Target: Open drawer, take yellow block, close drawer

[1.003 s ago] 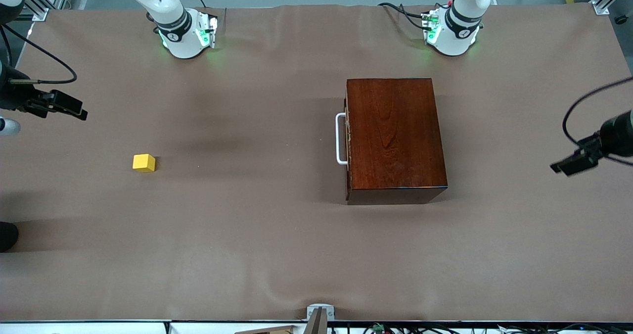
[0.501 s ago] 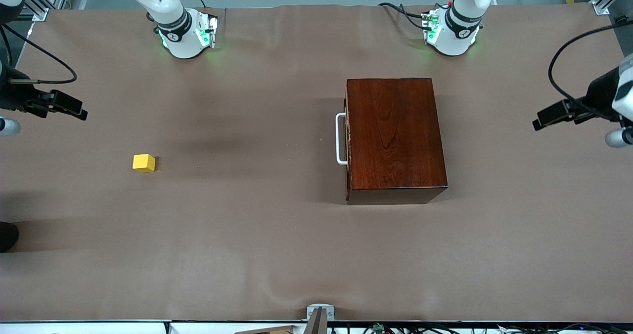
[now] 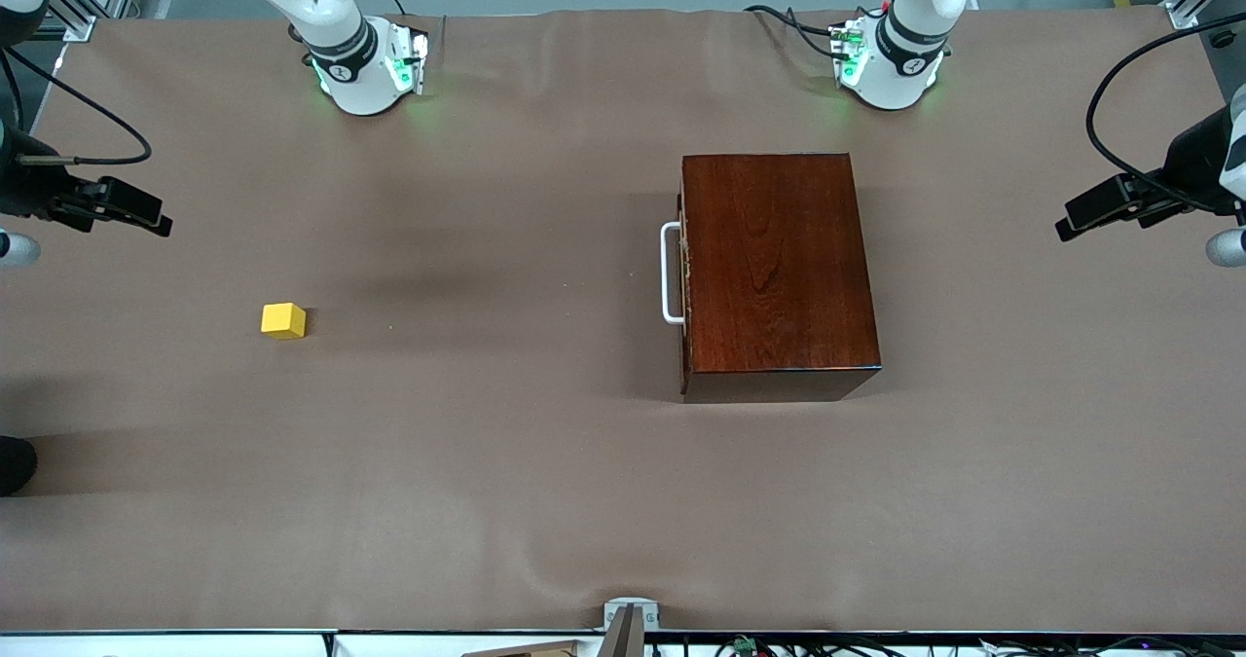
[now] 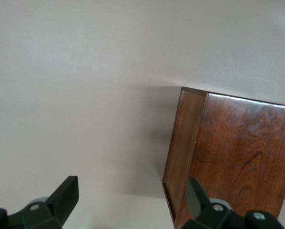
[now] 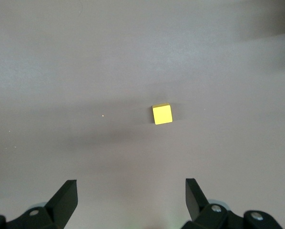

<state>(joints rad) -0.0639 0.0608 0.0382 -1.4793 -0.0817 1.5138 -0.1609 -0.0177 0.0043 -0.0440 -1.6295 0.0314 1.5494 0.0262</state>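
The drawer (image 3: pixel 685 277) sits shut in the dark reddish-brown wooden box (image 3: pixel 779 263). Its white bar handle (image 3: pixel 668 273) faces the right arm's end of the table. The yellow block (image 3: pixel 283 320) lies on the bare table toward the right arm's end, outside the box. My right gripper (image 5: pixel 130 195) hovers open and empty over that end; the block (image 5: pixel 162 114) shows ahead of its fingers. Over the left arm's end, my left gripper (image 4: pixel 131 198) hangs open and empty, with a corner of the box (image 4: pixel 238 157) in its view.
A brown cloth (image 3: pixel 545 482) covers the whole table. The two arm bases (image 3: pixel 365 63) (image 3: pixel 891 58) stand along the edge farthest from the front camera. A small grey bracket (image 3: pixel 630 616) sits at the nearest edge.
The left arm has swung its gripper toward the robots' base side of the table, over its own end. The right arm, the block and the box have not moved.
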